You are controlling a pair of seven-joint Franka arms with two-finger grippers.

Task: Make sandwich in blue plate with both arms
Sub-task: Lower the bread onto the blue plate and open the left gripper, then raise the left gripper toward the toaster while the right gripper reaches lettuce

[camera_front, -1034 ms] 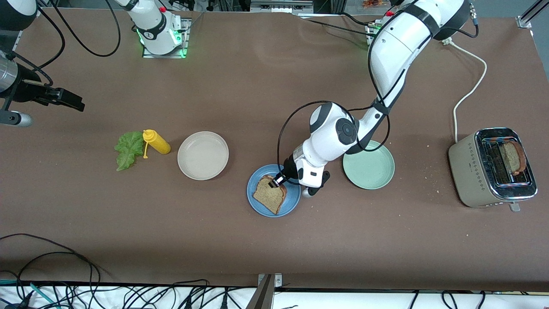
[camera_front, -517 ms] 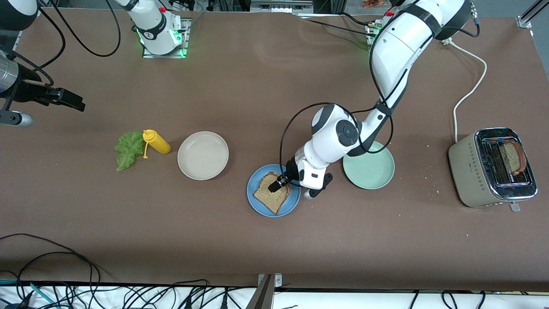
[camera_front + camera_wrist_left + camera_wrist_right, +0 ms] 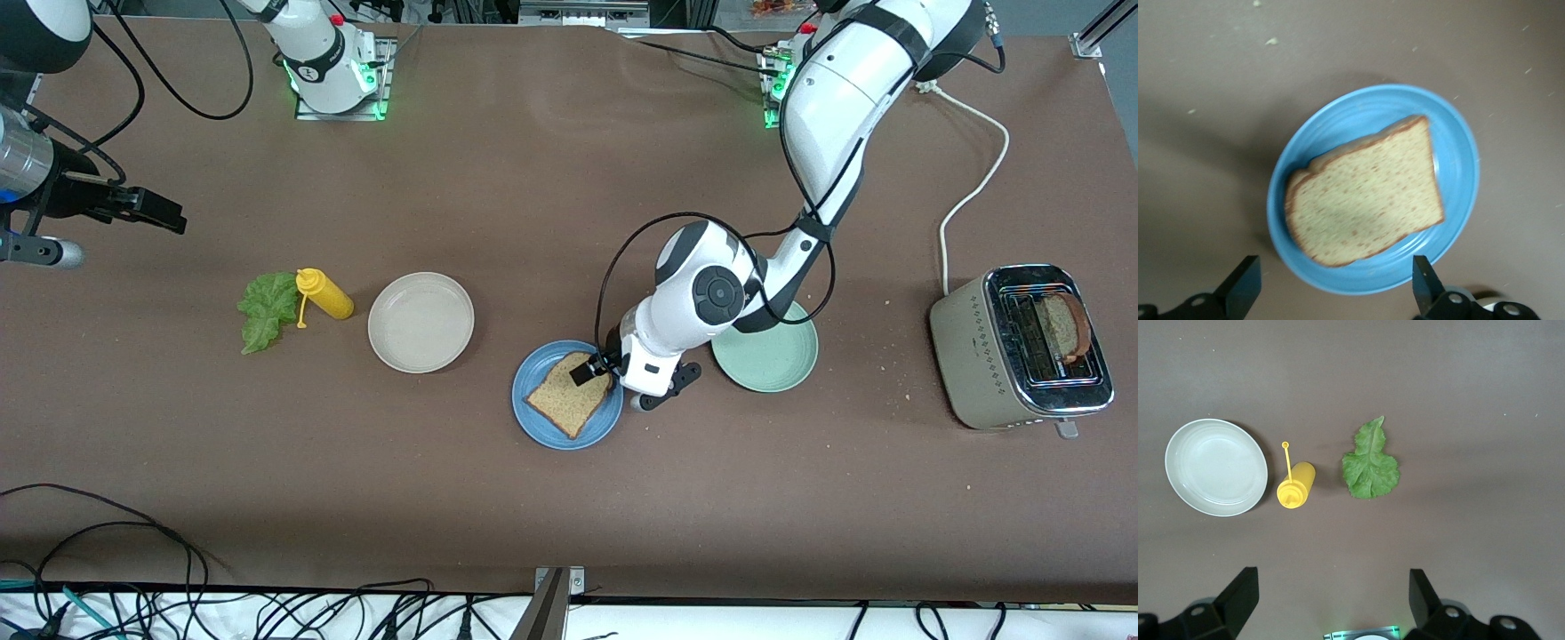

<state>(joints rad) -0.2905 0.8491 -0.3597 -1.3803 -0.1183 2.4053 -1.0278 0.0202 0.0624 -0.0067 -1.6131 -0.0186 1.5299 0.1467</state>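
Observation:
One brown speckled bread slice [image 3: 569, 402] lies flat in the blue plate [image 3: 536, 425], with nothing on top of it. My left gripper [image 3: 591, 369] hangs just above the slice's edge on the green-plate side. In the left wrist view its jaws are open [image 3: 1333, 270], astride the plate's rim [image 3: 1458, 133], and the bread [image 3: 1365, 193] lies free. A green lettuce leaf [image 3: 264, 309] lies on the table toward the right arm's end. My right gripper [image 3: 169, 216] is open and empty, raised over that end; its wrist view [image 3: 1331, 583] looks down on the lettuce [image 3: 1369, 461].
A yellow squeeze bottle [image 3: 325, 294] lies between the lettuce and a beige plate [image 3: 420, 322]. A pale green plate [image 3: 766, 351] sits beside the blue one, partly under the left arm. A toaster [image 3: 1022, 347] at the left arm's end holds another bread slice [image 3: 1065, 325].
The left gripper opened and let go of the bread slice, which now lies flat in the blue plate; the gripper drew back toward the green plate. The right arm barely shifted.

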